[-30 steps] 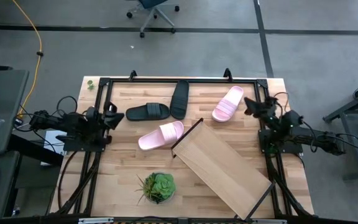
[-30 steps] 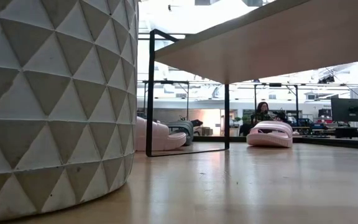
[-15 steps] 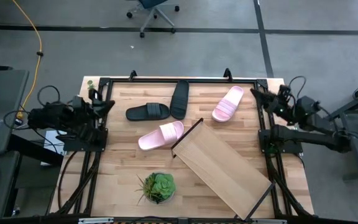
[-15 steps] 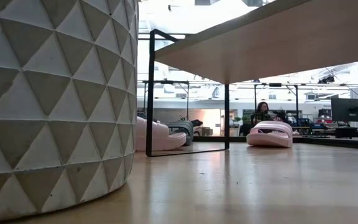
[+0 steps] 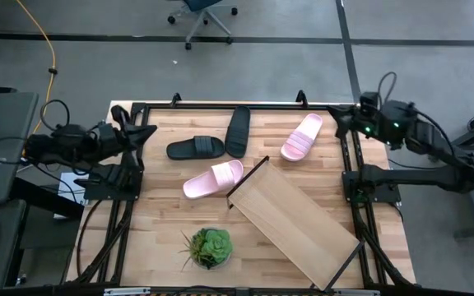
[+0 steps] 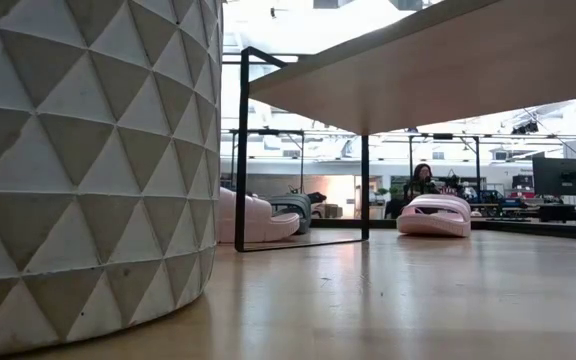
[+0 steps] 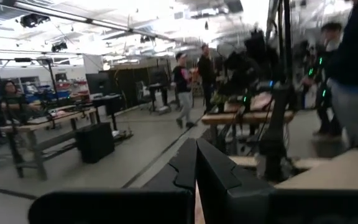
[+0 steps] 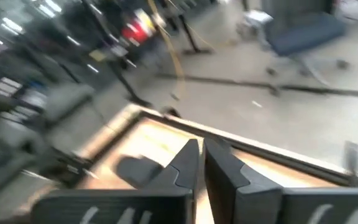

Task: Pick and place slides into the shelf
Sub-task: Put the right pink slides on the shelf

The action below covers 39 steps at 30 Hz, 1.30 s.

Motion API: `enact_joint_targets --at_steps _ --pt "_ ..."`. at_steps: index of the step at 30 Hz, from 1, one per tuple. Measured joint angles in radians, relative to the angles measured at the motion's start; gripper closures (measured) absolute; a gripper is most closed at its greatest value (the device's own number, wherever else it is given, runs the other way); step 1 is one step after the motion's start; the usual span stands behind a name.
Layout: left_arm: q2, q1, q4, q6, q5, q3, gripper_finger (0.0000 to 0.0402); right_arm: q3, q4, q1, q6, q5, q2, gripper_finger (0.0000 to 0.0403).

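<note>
Two black slides point(image 5: 195, 148) point(image 5: 238, 130) and two pale pink slides point(image 5: 302, 136) point(image 5: 213, 178) lie sole-down on the plank table, untouched. The shelf point(image 5: 295, 218) lies slantwise from the table's middle toward its near right corner and stands on its thin black frame point(image 6: 242, 150). In the low view, both pink slides point(image 6: 253, 218) point(image 6: 434, 215) show beyond its board point(image 6: 438, 70). My left gripper point(image 5: 148, 131) hangs shut above the table's left edge, and its wrist view shows the fingers point(image 7: 196, 163) meeting. My right gripper point(image 5: 336, 117) hangs shut above the far right corner, a hairline between its fingers point(image 8: 200, 163).
A green plant point(image 5: 210, 247) in a white faceted pot point(image 6: 88, 160) stands near the front edge, left of the shelf. Black frame rails point(image 5: 220, 105) run along the table's far, left and right sides. People and benches show in the room beyond.
Both arms have unfolded and risen from low resting poses at the table's sides. My left gripper has gone up and toward the far edge. My right gripper has gone up toward the far right corner, rolling as it went. Slides and shelf have stayed put.
</note>
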Motion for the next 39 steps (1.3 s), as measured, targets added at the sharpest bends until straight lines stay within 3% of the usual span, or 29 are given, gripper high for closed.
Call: enact_joint_targets --at_steps 3,7,19,23,29,33,39 --pt "0.034 0.000 -0.009 0.046 -0.020 0.021 0.0401 0.072 -0.088 -0.076 -0.039 -0.032 0.075 0.0365" --pt "0.045 0.000 -0.009 0.056 -0.052 0.027 0.0401 0.125 -0.137 -0.208 -0.107 -0.171 0.159 0.0341" --pt "0.058 0.000 -0.012 0.005 -0.064 0.027 0.0401 0.142 -0.181 -0.651 -0.284 -0.838 0.407 0.0315" --pt "0.083 0.000 -0.015 -0.025 -0.063 0.027 0.0401 0.141 -0.198 -0.743 -0.306 -0.994 0.506 0.0315" --pt "0.141 0.000 -0.016 -0.053 -0.060 0.027 0.0401 0.141 -0.343 -0.802 -0.429 -1.081 0.630 0.0315" --pt "0.173 0.000 -0.015 -0.066 -0.060 0.027 0.0401 0.141 -0.470 -0.810 -0.554 -1.044 0.688 0.0305" --pt "0.187 0.000 -0.005 -0.079 -0.060 0.027 0.0401 0.141 -0.518 -0.809 -0.619 -0.979 0.740 0.0268"
